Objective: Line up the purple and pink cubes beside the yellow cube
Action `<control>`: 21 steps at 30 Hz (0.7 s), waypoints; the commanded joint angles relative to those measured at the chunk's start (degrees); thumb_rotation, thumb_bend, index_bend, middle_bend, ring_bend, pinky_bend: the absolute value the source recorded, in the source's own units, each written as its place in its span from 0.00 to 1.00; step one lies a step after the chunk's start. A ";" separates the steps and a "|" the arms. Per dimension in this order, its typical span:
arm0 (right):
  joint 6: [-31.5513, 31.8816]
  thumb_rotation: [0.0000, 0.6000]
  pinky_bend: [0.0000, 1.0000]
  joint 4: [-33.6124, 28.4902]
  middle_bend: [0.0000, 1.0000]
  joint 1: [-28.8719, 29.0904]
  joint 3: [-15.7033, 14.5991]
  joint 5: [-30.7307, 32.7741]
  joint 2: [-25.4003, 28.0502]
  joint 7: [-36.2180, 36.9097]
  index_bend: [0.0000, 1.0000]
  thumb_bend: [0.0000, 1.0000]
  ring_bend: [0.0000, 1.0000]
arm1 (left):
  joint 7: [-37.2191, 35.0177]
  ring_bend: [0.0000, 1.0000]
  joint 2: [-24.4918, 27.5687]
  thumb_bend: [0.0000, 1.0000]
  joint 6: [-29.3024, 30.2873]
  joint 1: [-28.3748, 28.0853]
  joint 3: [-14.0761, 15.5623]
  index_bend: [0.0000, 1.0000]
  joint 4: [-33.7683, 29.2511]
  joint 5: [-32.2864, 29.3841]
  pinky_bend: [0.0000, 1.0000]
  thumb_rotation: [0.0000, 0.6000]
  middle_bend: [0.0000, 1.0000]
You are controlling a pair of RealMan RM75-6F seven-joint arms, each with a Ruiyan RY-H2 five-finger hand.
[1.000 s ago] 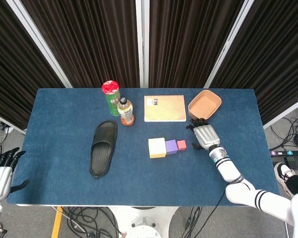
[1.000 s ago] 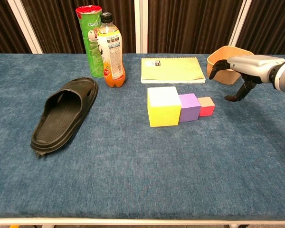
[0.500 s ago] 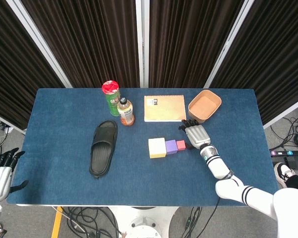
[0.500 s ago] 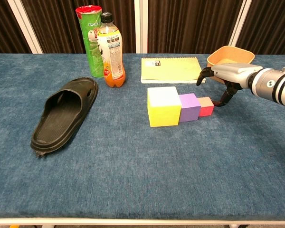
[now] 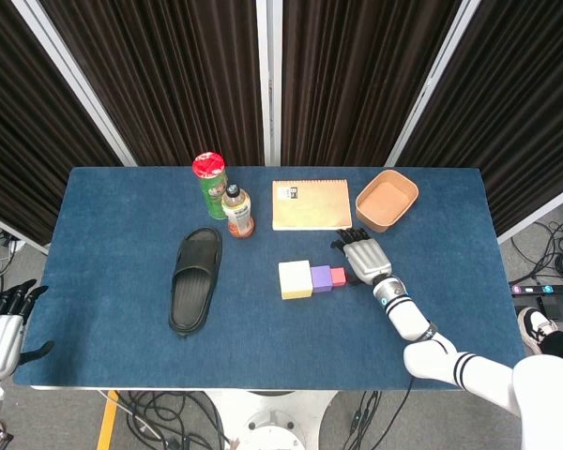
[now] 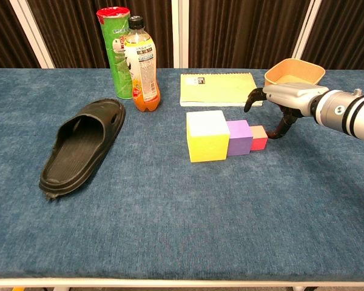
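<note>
The yellow cube [image 5: 295, 279] [image 6: 207, 135], the purple cube [image 5: 321, 277] [image 6: 239, 137] and the small pink cube [image 5: 338, 276] [image 6: 258, 137] stand in one touching row, left to right, mid-table. My right hand [image 5: 361, 256] [image 6: 285, 100] is right beside the pink cube with its fingers spread. One fingertip reaches down to the cube's right side and seems to touch it. It holds nothing. My left hand [image 5: 2, 328] hangs off the table's left front corner, fingers apart and empty, seen only in the head view.
A black slipper [image 5: 196, 279] [image 6: 79, 148] lies left of the cubes. Behind stand a green can [image 5: 209, 185] [image 6: 112, 51] and an orange drink bottle [image 5: 236, 212] [image 6: 141, 63]. A yellow notebook [image 5: 311, 204] [image 6: 220, 88] and a tan bowl [image 5: 399, 185] [image 6: 294, 71] sit at the back right.
My right hand came in from the right to the pink cube. The row of three cubes shifted slightly left. The left hand stayed still.
</note>
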 commanded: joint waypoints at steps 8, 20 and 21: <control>3.12 1.00 0.00 -3.90 0.04 -2.05 -0.70 -0.35 3.50 -1.00 0.21 0.25 0.00 | -0.04 0.15 0.02 0.00 0.31 -0.15 -0.17 0.22 -0.01 0.40 0.17 1.00 0.22; 30.85 1.00 0.00 -26.57 0.07 -19.96 -6.53 -15.20 24.50 4.52 0.18 0.26 0.00 | 0.64 0.15 -0.89 0.00 -0.64 -2.22 -2.10 0.22 0.77 -0.14 0.17 1.00 0.22; 33.15 1.00 0.00 -27.36 0.08 -21.67 -7.46 -16.60 25.64 4.99 0.17 0.26 0.00 | 0.86 0.15 -1.04 0.00 -0.75 -2.35 -2.16 0.22 0.72 -0.21 0.17 1.00 0.22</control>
